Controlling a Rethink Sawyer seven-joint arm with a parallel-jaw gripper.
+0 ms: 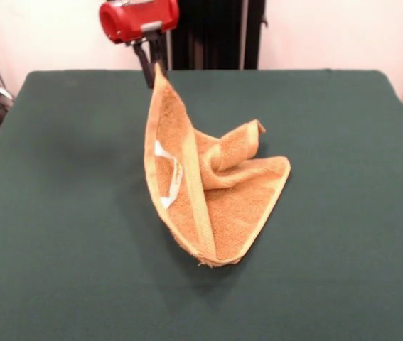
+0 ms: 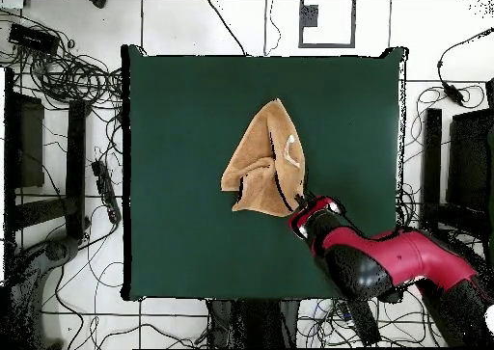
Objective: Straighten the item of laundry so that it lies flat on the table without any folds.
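Note:
The orange-tan towel is lifted by one corner, so one side stands up in a tall fold while the rest lies crumpled on the green table. Its white care tag shows on the raised part. My gripper is shut on the towel's top corner, well above the table. In the overhead view the towel lies near the table's middle and the gripper sits at its lower right corner, at the end of the red and black arm.
The table extends widely around the towel on all sides. Cables, stands and equipment lie on the floor beyond the table's edges.

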